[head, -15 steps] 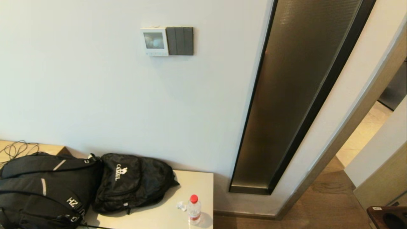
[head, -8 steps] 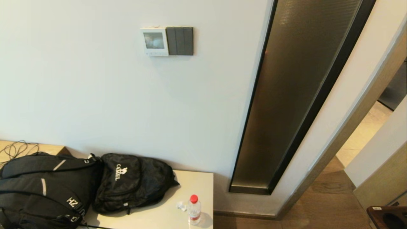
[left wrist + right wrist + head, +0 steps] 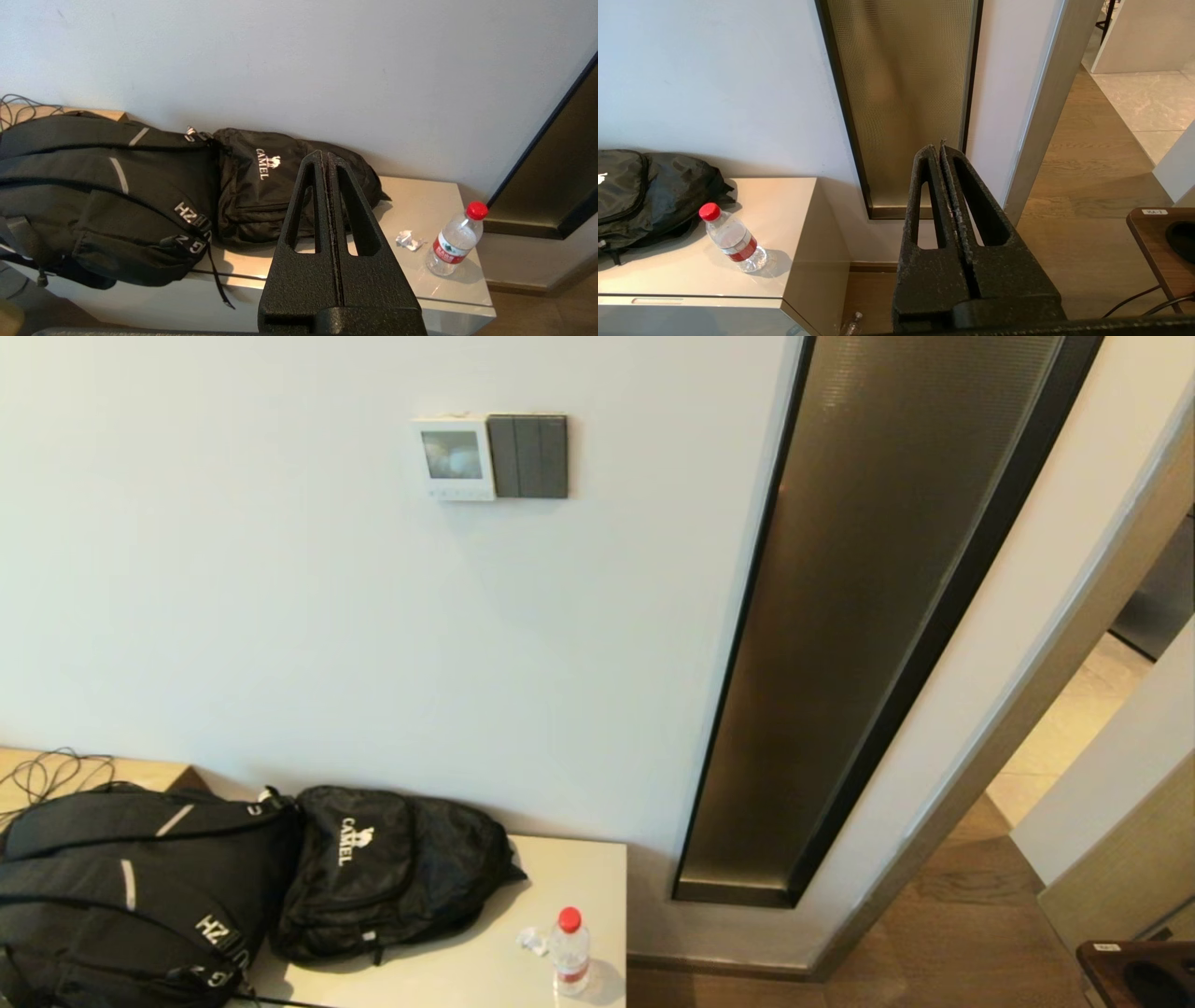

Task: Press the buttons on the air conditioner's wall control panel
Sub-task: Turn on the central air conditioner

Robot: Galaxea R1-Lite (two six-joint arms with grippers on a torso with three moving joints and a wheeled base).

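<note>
On the wall hang two plates side by side: one white control panel (image 3: 454, 458) with one screen, and one dark grey switch plate (image 3: 528, 456) with three rockers. The cabinet (image 3: 485, 971) carries two black backpacks (image 3: 140, 891) (image 3: 387, 873), one water bottle (image 3: 569, 952) with a red cap, and one crumpled scrap (image 3: 533, 941). Two grippers, the left gripper (image 3: 325, 158) and the right gripper (image 3: 937, 150), each have both fingers pressed together.

Across the head views nothing has shifted: the air conditioner's wall control panel (image 3: 454, 457), high at about eleven o'clock, shows the same grey screen. No arm has come into that view. The buttons (image 3: 457, 494) along its lower edge look as they did, though too small to read.
</note>
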